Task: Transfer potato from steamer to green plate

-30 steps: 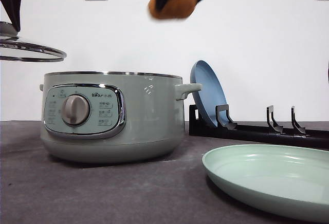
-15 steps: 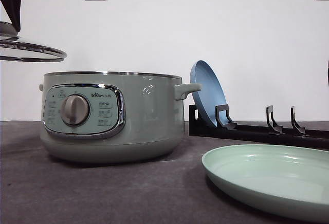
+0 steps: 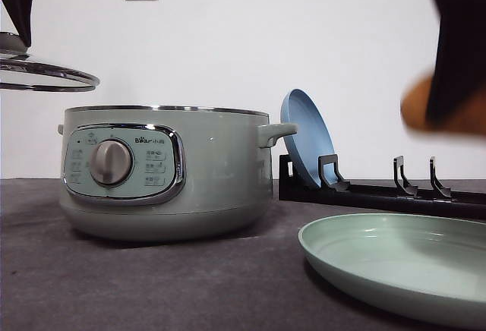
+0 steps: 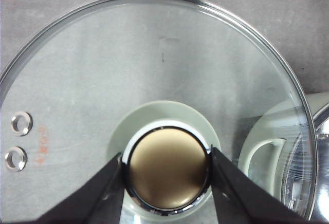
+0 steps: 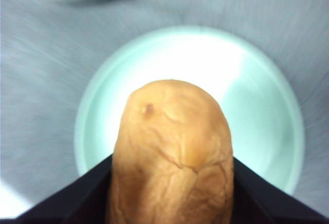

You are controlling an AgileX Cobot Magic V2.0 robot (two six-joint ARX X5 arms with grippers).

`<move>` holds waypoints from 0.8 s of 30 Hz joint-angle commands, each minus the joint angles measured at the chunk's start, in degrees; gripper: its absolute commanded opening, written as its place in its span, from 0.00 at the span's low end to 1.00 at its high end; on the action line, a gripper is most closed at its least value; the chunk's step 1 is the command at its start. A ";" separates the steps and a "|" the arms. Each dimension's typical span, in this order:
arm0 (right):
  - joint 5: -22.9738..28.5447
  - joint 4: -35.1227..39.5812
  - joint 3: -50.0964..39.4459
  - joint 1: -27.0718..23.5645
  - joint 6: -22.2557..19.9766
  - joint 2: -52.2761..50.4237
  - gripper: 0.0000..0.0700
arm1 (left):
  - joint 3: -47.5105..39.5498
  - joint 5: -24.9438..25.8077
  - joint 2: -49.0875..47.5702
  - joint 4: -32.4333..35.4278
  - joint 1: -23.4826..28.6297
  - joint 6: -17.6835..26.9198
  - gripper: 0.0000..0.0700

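now right pincer (image 3: pixel 456 80) grips potato (image 5: pixel 172 157) above green plate (image 3: pixel 395 266).

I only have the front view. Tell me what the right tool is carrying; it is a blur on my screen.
Observer: The right tool is shut on the potato, one finger on each side of it.
Operator: Say whether it is over the green plate.
Observer: In the right wrist view the green plate lies under the potato, which hangs above it, not resting on it.
Operator: Report the left tool.
Observer: The left tool is shut on the knob of the glass lid, held up in the air.
Operator: Say where the lid hangs.
Observer: Beside the steamer, whose handle and rim show through the glass at one edge.
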 commanded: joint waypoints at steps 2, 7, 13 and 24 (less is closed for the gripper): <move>0.12 6.89 -2.86 0.39 3.08 2.25 0.37 | 2.29 0.13 -1.07 1.53 -0.04 0.26 0.00; 0.09 14.33 -6.35 -0.05 3.52 8.21 0.37 | 2.29 0.14 -1.07 1.53 -0.04 0.26 0.00; -0.01 18.33 -6.44 -0.29 3.47 15.31 0.37 | 2.29 0.13 -1.07 1.53 -0.04 0.26 0.00; -0.02 18.90 -6.37 -0.29 3.47 18.49 0.40 | 2.29 0.13 -1.07 1.53 -0.04 0.28 0.00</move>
